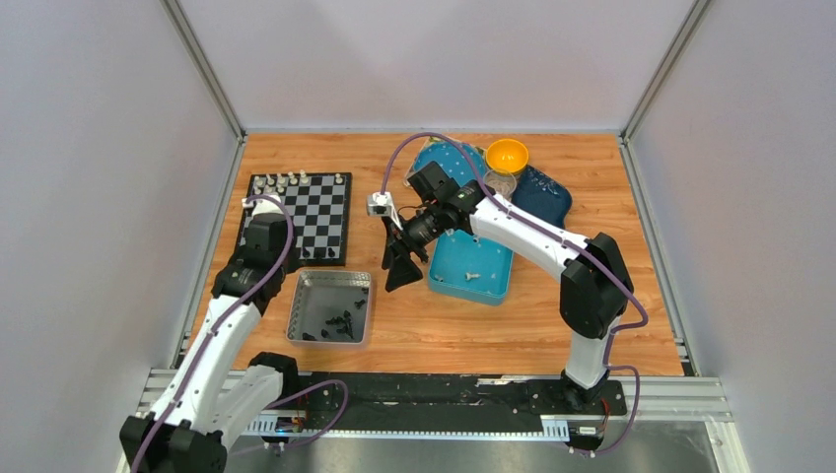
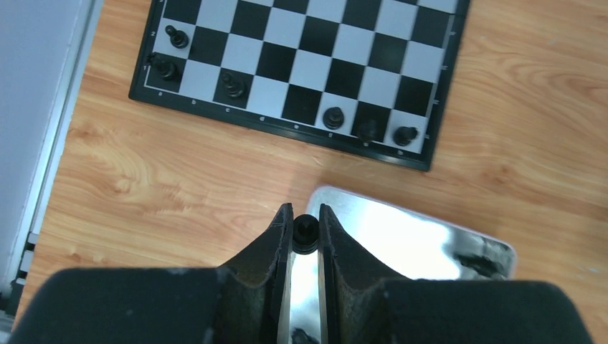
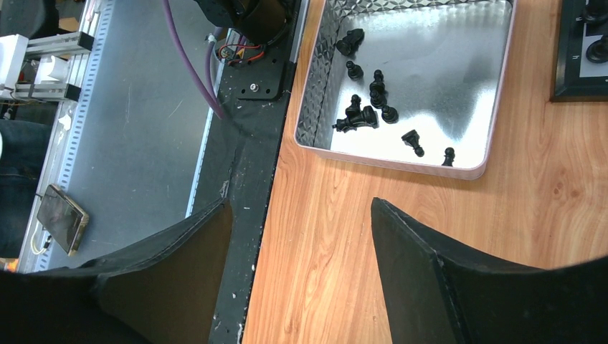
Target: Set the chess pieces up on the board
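Observation:
The checkered board (image 1: 317, 223) lies at the table's far left, with cream-white chess pieces (image 1: 296, 181) lined along its far row. In the left wrist view several black pieces (image 2: 231, 84) stand on the board's (image 2: 308, 64) near rows. My left gripper (image 2: 306, 215) is shut on a black chess piece (image 2: 306, 235), above the far corner of the silver tray (image 2: 401, 229). Its fingers are hidden under the left arm (image 1: 262, 236) in the top view. My right gripper (image 1: 399, 271) hangs open and empty over bare wood, right of the silver tray (image 1: 296, 317). Several black pieces (image 3: 369, 93) lie in that tray (image 3: 391, 159).
A light blue tray (image 1: 449, 281) lies just right of the right gripper, with a small pale item inside. Behind it are an orange bowl (image 1: 507, 155), a clear cup (image 1: 500, 182) and a dark blue tray (image 1: 547, 197). The black base rail (image 3: 244, 179) runs along the table's near edge.

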Robot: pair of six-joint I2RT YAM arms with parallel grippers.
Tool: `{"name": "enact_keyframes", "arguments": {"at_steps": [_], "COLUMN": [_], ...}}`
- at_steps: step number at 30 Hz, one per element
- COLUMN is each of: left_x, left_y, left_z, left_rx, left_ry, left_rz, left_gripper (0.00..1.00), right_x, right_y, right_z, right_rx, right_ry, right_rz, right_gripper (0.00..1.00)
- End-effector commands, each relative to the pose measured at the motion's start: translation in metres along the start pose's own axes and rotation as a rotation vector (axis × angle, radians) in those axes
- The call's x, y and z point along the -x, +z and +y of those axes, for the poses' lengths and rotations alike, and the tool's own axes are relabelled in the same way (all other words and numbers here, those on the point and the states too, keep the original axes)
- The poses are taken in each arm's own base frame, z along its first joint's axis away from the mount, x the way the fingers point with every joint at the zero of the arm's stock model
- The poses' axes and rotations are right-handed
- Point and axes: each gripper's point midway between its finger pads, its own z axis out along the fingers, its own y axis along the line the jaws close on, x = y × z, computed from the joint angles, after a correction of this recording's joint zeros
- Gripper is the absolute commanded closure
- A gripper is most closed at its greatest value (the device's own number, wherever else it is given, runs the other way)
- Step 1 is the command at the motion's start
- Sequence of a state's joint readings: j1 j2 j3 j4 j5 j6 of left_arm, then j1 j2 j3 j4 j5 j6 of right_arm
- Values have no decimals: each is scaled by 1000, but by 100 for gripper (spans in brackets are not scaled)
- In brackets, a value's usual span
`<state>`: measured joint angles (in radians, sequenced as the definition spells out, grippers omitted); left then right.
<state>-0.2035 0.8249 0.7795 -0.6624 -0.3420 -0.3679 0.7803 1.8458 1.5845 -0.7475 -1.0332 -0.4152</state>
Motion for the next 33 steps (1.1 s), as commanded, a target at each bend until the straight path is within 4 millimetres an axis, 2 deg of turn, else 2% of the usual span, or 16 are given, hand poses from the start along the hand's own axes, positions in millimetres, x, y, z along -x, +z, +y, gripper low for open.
{"name": "enact_keyframes", "arguments": {"at_steps": [1,5,12,13,22,23,33], "left_x": [25,28,11,12,1,6,7], "left_y": [29,54,87,93,118,120,135], "left_z": [15,19,23,30,40,38,39], "left_rx": [80,79,49,61,76,67,52], "left_ry": [59,53,31,12,-11,-18,-37], "left_rz": [-110,-122,-84,-89,-72,-90,-80], "left_gripper": [95,95,95,95,95,95,93], "right_x": [10,6,2,2,-1,-1,-1], "right_y": [-10,-10,-11,-11,-15,-15,-14], "right_z": [11,12,10,10,6,6,4], "right_rx": [-22,-24,-28,-28,-30,-29,-27], "right_ry": [-71,-64,-50,-51,-27,-26,-17], "right_rz": [-14,-10,-6,-7,-12,-11,-14], "right_gripper": [26,26,25,25,25,25,25]}}
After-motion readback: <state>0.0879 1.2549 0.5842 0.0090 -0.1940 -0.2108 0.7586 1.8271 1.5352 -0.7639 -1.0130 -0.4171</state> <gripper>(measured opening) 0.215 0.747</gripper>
